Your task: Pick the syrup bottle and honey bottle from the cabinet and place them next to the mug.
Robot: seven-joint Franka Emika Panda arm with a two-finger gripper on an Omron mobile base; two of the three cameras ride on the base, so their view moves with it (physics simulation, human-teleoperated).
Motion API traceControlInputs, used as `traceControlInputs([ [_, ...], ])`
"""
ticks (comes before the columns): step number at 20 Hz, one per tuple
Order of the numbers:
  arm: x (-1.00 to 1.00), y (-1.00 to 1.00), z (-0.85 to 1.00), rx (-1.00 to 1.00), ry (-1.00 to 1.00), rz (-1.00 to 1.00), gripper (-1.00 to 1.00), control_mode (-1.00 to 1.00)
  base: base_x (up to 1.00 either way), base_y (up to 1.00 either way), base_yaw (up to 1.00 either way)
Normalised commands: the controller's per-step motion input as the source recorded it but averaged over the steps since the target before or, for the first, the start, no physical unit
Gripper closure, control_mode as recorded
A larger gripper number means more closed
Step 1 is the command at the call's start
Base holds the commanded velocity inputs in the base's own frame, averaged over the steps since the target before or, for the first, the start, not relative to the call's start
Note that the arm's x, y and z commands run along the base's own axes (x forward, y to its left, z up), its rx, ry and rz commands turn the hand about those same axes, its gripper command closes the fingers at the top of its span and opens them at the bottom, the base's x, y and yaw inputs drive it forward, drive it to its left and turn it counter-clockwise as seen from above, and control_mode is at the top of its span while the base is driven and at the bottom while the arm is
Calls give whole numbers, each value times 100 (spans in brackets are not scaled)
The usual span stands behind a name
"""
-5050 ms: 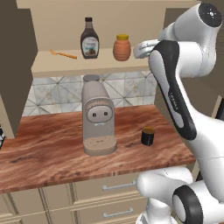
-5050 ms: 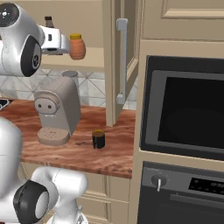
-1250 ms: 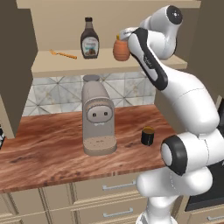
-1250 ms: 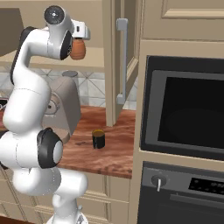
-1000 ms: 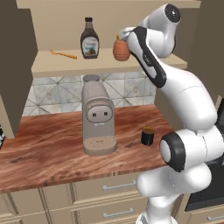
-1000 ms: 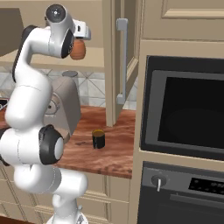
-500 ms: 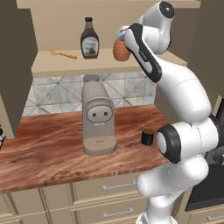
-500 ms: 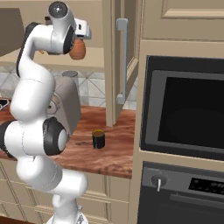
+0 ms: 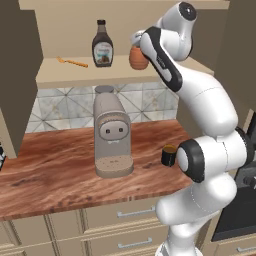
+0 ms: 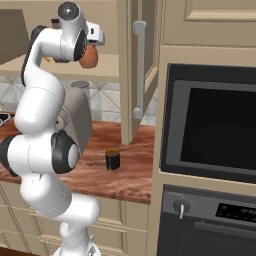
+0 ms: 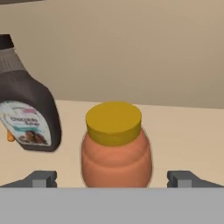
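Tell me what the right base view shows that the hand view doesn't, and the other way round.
Right base view: the small black mug on the brown wooden counter, and the black built-in oven.

Hand view: the label on the tall dark brown syrup bottle, and the open gripper with fingertips either side of the jar.

Both: the squat orange honey bottle with its yellow lid, on the tan cabinet shelf.

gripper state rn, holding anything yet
Gripper: open, holding nothing; its fingertips stand apart on either side of the honey bottle on the cabinet shelf.
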Motion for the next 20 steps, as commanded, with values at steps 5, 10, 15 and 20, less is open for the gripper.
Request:
traceControlInputs([
  [5, 7, 4, -16, 0, 0, 0, -100, -100, 0, 0, 0],
  [10, 19, 1, 0, 0, 0, 0, -100, -100, 0, 0, 0],
  [15, 23, 0, 4, 0, 0, 0, -100, -100, 0, 0, 0],
  [20, 19, 0, 6, 0, 1, 0, -100, -100, 0, 0, 0],
])
